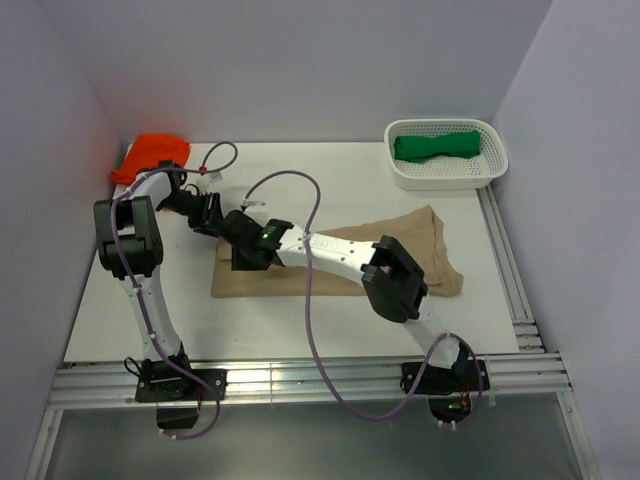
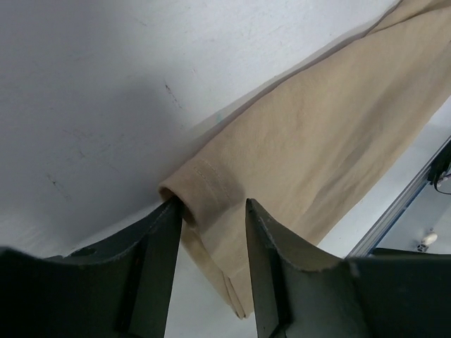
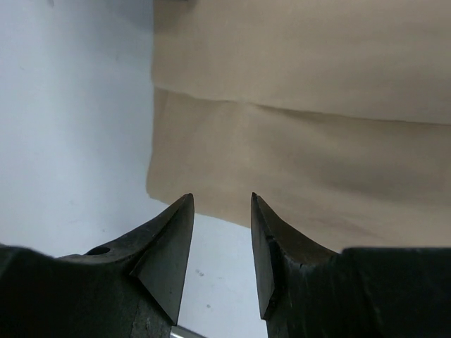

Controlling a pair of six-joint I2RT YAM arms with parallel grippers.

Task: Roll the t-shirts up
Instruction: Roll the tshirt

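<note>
The tan t-shirt [image 1: 420,245] lies flat across the middle of the bench [image 1: 350,180], folded into a long band. Its wider end fans out toward the right. I see a straight fold line running along the cloth in the right wrist view [image 3: 303,141].

The left end of the band is where both arms meet. My left tool [image 1: 205,215] sits at the far left corner of the shirt. In its own camera the tool [image 2: 211,211] is spread, and the stitched hem of the shirt [image 2: 331,141] curls up between the two fingertips. The hem touches the left finger [image 2: 158,260] but is not pinched.

My right tool [image 1: 243,255] reaches across from the right and hovers over the same end, just beside the left one. It too is spread [image 3: 220,211], with the near edge of the cloth and bare bench showing in the gap.

The green t-shirt [image 1: 435,145] lies bundled in a white basket [image 1: 447,180] at the far right corner. The orange t-shirt [image 1: 150,155] lies crumpled at the far left corner, well apart from the tan one.
</note>
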